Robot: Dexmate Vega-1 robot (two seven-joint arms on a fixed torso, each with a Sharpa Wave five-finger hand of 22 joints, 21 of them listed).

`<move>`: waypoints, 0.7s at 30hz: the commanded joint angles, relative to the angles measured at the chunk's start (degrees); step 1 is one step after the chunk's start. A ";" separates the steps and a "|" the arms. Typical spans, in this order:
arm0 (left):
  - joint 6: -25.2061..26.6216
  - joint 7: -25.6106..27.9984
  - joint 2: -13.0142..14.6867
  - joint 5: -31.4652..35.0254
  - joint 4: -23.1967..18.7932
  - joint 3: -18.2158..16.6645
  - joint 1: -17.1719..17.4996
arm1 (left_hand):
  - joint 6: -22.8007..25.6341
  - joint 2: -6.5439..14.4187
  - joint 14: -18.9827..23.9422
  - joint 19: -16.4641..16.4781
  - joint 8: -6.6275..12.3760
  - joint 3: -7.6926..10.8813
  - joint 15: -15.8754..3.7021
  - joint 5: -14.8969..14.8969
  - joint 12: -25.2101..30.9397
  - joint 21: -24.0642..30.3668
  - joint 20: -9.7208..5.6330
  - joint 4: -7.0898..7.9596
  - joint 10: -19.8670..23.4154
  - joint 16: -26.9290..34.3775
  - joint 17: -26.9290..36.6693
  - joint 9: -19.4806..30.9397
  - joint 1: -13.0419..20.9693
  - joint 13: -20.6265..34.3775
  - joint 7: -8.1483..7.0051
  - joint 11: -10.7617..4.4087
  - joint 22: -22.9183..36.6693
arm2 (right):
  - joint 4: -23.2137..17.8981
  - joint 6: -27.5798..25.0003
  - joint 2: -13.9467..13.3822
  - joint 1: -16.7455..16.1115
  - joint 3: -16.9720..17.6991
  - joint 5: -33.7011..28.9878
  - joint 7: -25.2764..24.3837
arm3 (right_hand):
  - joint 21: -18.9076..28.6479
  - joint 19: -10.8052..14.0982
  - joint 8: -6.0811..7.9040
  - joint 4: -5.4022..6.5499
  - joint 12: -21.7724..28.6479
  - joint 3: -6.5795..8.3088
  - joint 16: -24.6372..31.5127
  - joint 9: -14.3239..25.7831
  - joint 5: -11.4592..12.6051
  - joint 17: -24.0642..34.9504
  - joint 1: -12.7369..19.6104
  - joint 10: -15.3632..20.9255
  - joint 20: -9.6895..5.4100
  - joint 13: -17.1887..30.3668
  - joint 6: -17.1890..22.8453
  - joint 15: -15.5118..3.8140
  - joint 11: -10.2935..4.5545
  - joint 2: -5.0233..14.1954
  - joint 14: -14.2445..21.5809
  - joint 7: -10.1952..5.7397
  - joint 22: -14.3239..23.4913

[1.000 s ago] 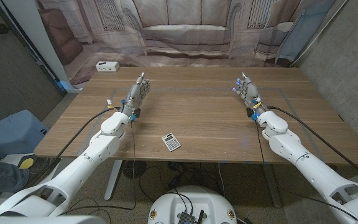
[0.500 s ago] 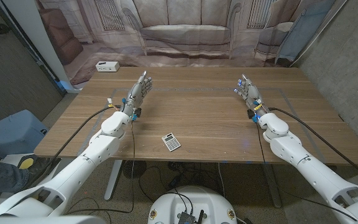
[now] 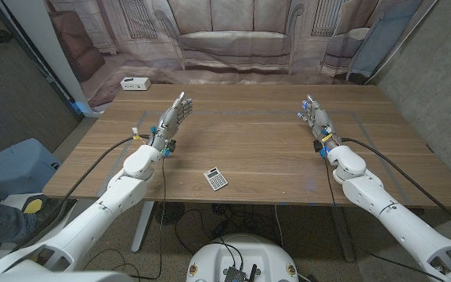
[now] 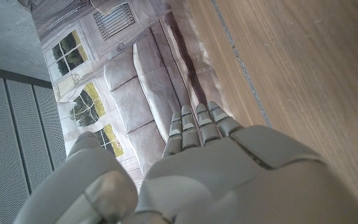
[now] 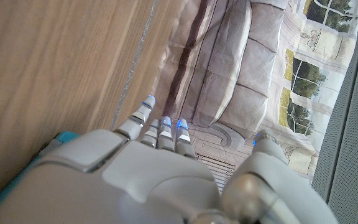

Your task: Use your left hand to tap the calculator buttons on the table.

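We see the left hand (image 3: 173, 116) raised over the far left part of the wooden table (image 3: 257, 149), its fingers (image 3: 182, 103) stretched out straight and lying side by side, holding nothing. In the left wrist view the same hand (image 4: 229, 180) shows from behind, the fingers (image 4: 199, 127) extended together toward the backdrop and the thumb set apart to one side; the hand does not touch the table.

The right hand (image 3: 315, 116) mirrors it over the far right part of the table, fingers (image 3: 310, 105) likewise extended and empty, with small blue lights at the tips. The right wrist view gives the back of this hand (image 5: 142, 180) with its fingers (image 5: 160, 130) straight and close together, thumb apart.

The calculator (image 3: 215, 178), a small pale unit with a dark keypad, lies flat near the table's front edge, roughly midway between the two arms and slightly turned relative to that edge. It is well apart from both hands, nearer the robot than either of them, and nothing touches it.

Beyond the table we note a printed backdrop (image 3: 233, 39) showing a sofa and windows, a white box (image 3: 135, 83) on the table's far left corner, and a blue bin (image 3: 14, 166) beside the left arm. Black cables run along both forearms.
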 commanded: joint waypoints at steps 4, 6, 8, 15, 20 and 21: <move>0.24 0.25 4.48 -0.50 -5.10 -2.45 5.48 | 0.68 0.13 0.90 0.89 0.04 0.24 -0.04 0.14 0.52 0.37 0.12 -0.30 0.45 0.10 0.25 0.06 0.57 0.08 -0.25 -0.05 0.20 | -2.61 0.58 -0.45 -1.12 0.14 -1.67 -1.58 | -0.28 0.69 0.34 -0.18 0.24 0.25 0.09 0.11 -0.06 0.18 0.45 0.37 0.09 0.21 0.47 0.38 0.19 -0.04 0.37 0.11 0.27; 0.01 0.17 4.73 -0.72 -5.33 -2.78 6.03 | 0.68 0.13 0.91 0.91 0.00 0.23 -0.05 0.14 0.52 0.35 0.12 -0.32 0.50 0.06 0.25 0.06 0.57 0.06 -0.22 0.03 0.19 | -2.59 0.85 -0.32 -1.15 0.18 -1.81 -1.75 | -0.31 0.70 0.33 -0.20 0.22 0.25 0.09 0.11 -0.08 0.18 0.47 0.37 0.09 0.21 0.48 0.42 0.25 -0.03 0.40 0.11 0.27; -0.46 0.14 4.77 -0.63 -5.10 -2.96 6.26 | 0.71 0.12 0.97 0.94 -0.02 0.22 -0.04 0.14 0.55 0.34 0.13 -0.34 0.64 0.05 0.25 0.06 0.57 0.04 -0.21 0.07 0.19 | -2.00 2.07 0.15 -1.11 0.17 -2.51 -2.21 | -0.33 0.73 0.32 -0.21 0.21 0.25 0.09 0.11 -0.10 0.18 0.48 0.39 0.10 0.22 0.48 0.41 0.21 -0.01 0.44 0.08 0.27; -3.24 0.61 3.90 0.14 -4.22 -3.29 7.19 | 1.44 0.08 1.66 1.40 0.05 0.13 -0.15 0.12 0.69 0.37 0.41 -0.44 1.32 0.08 0.26 0.08 0.59 -0.07 -0.32 -0.08 0.19 | -1.50 3.01 0.50 -1.24 0.36 -2.70 -2.36 | -0.37 1.51 0.61 -0.43 0.43 0.49 0.33 0.11 -0.20 0.17 0.89 1.36 0.18 0.22 1.53 0.33 0.23 0.54 1.38 -0.09 0.28; -2.87 2.34 4.55 1.38 -6.19 -3.55 9.07 | 2.28 0.05 2.33 1.41 0.19 0.07 -0.43 0.11 0.82 0.25 0.58 -0.54 1.95 0.14 0.26 0.10 0.63 -0.15 -0.37 -0.12 0.20 | -1.68 2.67 0.08 -1.44 0.78 -1.84 -1.70 | -0.46 1.63 0.67 -0.55 0.41 0.59 0.30 0.11 -0.24 0.15 1.10 1.50 0.17 0.23 1.85 0.30 0.27 0.72 1.49 0.03 0.28; -2.68 2.92 4.72 1.75 -6.82 -3.64 9.56 | 2.47 0.05 2.41 1.42 0.22 0.06 -0.45 0.11 0.80 0.23 0.62 -0.56 1.96 0.13 0.26 0.10 0.64 -0.16 -0.40 -0.11 0.20 | -1.85 2.54 -0.16 -1.52 0.85 -1.85 -1.63 | -0.48 1.63 0.67 -0.57 0.40 0.60 0.29 0.11 -0.25 0.15 1.13 1.49 0.18 0.23 1.87 0.34 0.26 0.74 1.49 0.03 0.28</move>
